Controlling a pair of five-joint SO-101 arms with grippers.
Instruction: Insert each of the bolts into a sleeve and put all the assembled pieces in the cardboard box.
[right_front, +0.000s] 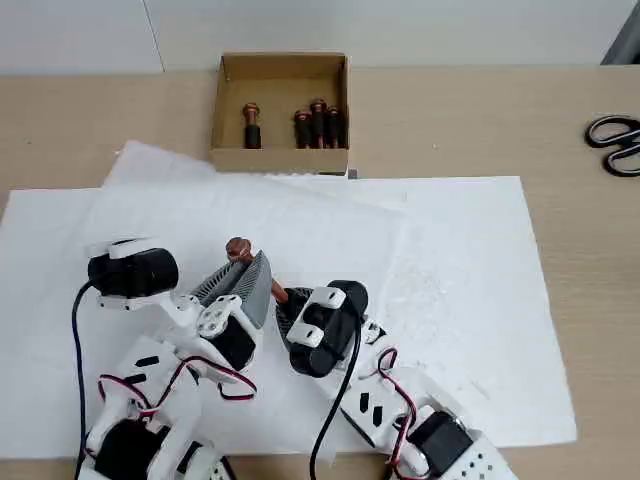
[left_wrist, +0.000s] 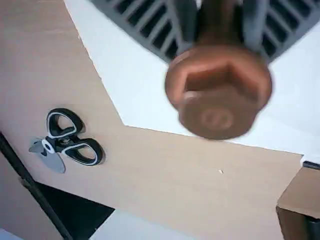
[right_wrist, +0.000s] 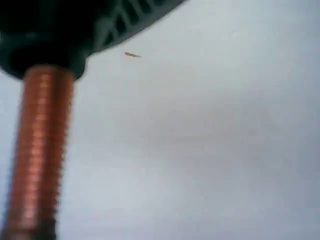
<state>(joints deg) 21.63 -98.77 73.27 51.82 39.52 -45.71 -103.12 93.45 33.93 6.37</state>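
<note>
Left pincer (right_front: 248, 268) clamps the copper bolt (left_wrist: 218, 92); aim its shank at four o'clock, square into the probable sleeve (right_wrist: 35, 50) (whether the right pincer (right_front: 288, 306) grips it, I cannot tell).

Bright, even light washes the white paper (right_front: 460, 300), with soft shade inside the cardboard box (right_front: 280, 160).

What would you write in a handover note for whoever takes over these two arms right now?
Left pincer: shut on a bolt, held above the paper.
Right pincer: at the bolt's threaded end, where a dark part, likely a sleeve, surrounds the thread; grip unclear.
Done: four assembled pieces are in the cardboard box.
Left: finish this assembly and box it.
</note>
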